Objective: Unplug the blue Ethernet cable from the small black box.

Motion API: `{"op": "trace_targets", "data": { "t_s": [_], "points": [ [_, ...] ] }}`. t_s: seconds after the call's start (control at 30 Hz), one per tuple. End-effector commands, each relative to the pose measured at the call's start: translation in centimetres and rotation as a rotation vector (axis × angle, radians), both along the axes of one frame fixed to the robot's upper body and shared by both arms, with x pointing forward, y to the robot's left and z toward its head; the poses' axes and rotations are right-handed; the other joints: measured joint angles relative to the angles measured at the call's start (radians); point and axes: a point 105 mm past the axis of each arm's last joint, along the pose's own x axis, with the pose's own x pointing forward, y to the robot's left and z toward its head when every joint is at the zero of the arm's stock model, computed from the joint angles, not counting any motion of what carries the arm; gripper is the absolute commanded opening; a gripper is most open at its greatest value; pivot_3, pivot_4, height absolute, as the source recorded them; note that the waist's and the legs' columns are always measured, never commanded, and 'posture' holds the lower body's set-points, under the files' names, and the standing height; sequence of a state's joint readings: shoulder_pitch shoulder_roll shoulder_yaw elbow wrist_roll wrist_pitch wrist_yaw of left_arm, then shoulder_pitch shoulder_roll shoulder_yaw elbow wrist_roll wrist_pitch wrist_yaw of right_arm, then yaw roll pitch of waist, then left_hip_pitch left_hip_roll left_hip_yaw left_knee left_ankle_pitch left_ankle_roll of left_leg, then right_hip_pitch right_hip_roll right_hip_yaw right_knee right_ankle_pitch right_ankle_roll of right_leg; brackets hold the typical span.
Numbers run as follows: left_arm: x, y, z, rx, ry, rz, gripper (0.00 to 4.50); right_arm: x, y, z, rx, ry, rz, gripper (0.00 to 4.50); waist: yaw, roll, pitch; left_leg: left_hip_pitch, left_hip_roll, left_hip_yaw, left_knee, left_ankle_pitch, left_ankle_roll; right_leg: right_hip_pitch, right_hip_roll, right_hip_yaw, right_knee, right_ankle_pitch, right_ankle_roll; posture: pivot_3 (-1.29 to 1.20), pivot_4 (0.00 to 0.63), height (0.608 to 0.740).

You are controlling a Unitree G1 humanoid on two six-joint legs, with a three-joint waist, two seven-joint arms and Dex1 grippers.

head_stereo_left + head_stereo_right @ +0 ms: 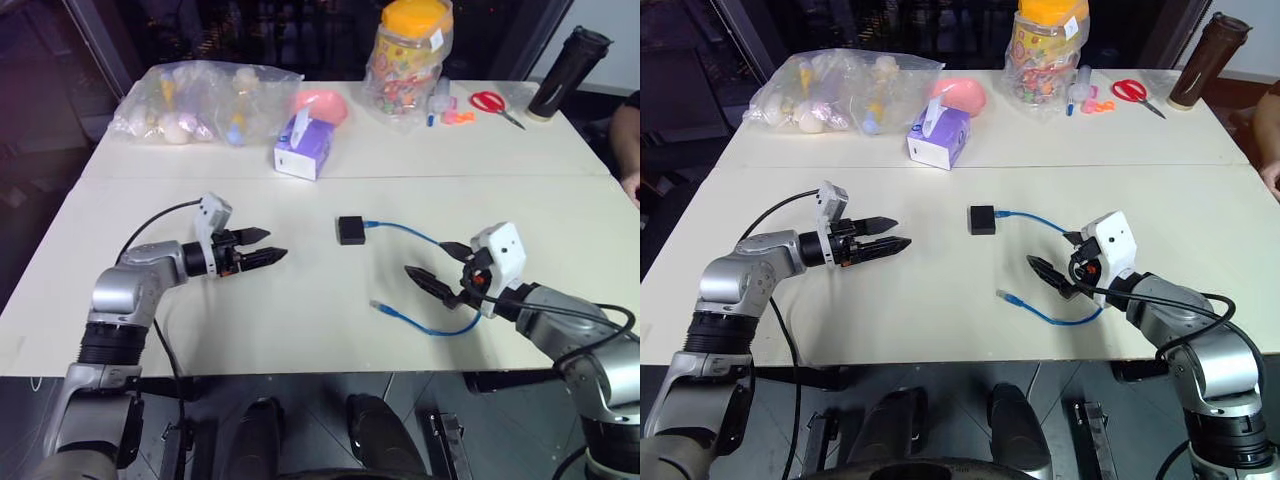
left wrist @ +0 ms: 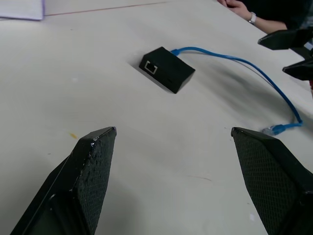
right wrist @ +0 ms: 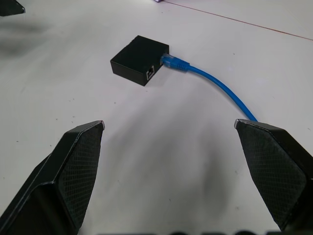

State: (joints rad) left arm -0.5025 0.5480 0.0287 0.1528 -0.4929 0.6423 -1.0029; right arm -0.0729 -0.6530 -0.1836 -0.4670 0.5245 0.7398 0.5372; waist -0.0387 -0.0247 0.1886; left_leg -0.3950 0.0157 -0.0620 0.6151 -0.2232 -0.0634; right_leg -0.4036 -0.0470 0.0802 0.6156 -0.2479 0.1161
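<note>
Blue cable (image 1: 415, 233) is plugged into the black box (image 1: 351, 230) at frame centre. Left gripper (image 1: 262, 247) and right gripper (image 1: 432, 265) are spread, empty. Unbraced, the box would probably be dragged along.

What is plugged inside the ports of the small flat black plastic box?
One port of the small black box holds the thin blue Ethernet cable's plug; a second port beside it is empty. The plug's tip is hidden inside.
</note>
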Motion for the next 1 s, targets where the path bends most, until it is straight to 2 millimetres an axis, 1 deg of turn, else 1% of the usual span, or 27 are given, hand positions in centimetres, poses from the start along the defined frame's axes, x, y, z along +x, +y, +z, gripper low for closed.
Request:
{"op": "trace_targets", "data": {
  "t_s": [0.03,0.27,0.5,0.6,0.67,0.73,0.8,0.9,0.97,1.0],
  "points": [
    [0.1,0.4,0.9,-0.004,-0.052,0.022,3.92,0.3,0.0,1.0,-0.01,-0.052,0.007,4.5,0.0,0.0,0.0,0.0,0.0,0.0,0.0,0.0,0.0,0.0,0.0,0.0,0.0,0.0,0.0,0.0,0.15,0.739],
    [0.7,0.4,0.8,0.049,-0.102,0.051,3.92,0.5,-0.2,0.8,-0.022,-0.056,-0.003,4.5,0.0,0.0,0.0,0.0,0.0,0.0,0.0,0.0,0.0,0.0,0.0,0.0,0.0,0.0,0.0,0.0,0.15,0.739],
    [1.1,-0.3,2.2,0.016,-0.107,0.059,3.92,0.6,-0.4,0.8,-0.027,-0.06,-0.016,4.5,0.0,0.0,0.0,0.0,0.0,0.0,0.0,0.0,0.0,0.0,0.0,0.0,0.0,0.0,0.0,0.0,0.15,0.739],
    [1.0,-0.7,2.7,0.023,-0.111,0.029,3.92,1.2,-0.7,0.6,-0.057,-0.062,-0.011,4.5,0.0,0.0,0.0,0.0,0.0,0.0,0.0,0.0,0.0,0.0,0.0,0.0,0.0,0.0,0.0,0.0,0.15,0.739],
    [1.0,-0.5,3.0,0.034,-0.099,0.007,3.92,1.9,-0.6,0.7,-0.086,-0.066,0.019,4.5,-0.003,0.0,0.0,0.0,0.0,0.0,0.0,0.0,0.0,0.0,0.0,0.0,0.0,0.0,0.0,0.0,0.15,0.739],
    [0.5,0.3,3.4,0.062,-0.073,-0.05,3.92,3.6,-0.1,0.4,-0.127,-0.063,0.083,4.5,-0.011,-0.001,0.0,0.0,0.0,0.0,0.0,0.0,0.0,0.0,0.0,0.0,0.0,0.0,0.0,0.0,0.15,0.739],
    [0.4,0.9,3.9,0.087,-0.065,-0.088,3.92,5.8,0.3,-0.4,-0.164,-0.042,0.141,4.5,-0.02,-0.001,0.001,0.002,0.001,0.002,0.0,0.0,0.0,0.0,0.001,0.001,0.001,0.001,-0.001,0.0,0.15,0.739],
    [0.7,0.8,4.3,0.085,-0.081,-0.096,3.92,9.5,1.0,-1.2,-0.169,-0.022,0.168,4.5,-0.028,-0.001,0.001,0.004,0.001,0.002,0.0,0.0,0.0,0.001,0.001,0.0,0.001,0.001,-0.001,0.0,0.15,0.739],
    [0.6,0.6,4.4,0.069,-0.088,-0.094,3.92,11.4,1.5,-1.5,-0.176,-0.011,0.182,4.5,-0.03,-0.001,0.001,0.004,0.001,0.002,0.0,0.0,0.0,0.002,0.001,0.0,0.0,0.001,0.0,0.0,0.15,0.739],
    [0.5,0.4,4.4,0.061,-0.089,-0.094,3.92,12.1,1.7,-1.6,-0.182,-0.007,0.192,4.5,-0.03,-0.001,0.001,0.003,0.0,0.002,-0.001,0.0,0.0,0.001,0.0,0.0,0.0,0.002,0.002,0.0,0.15,0.739]
  ]
}}
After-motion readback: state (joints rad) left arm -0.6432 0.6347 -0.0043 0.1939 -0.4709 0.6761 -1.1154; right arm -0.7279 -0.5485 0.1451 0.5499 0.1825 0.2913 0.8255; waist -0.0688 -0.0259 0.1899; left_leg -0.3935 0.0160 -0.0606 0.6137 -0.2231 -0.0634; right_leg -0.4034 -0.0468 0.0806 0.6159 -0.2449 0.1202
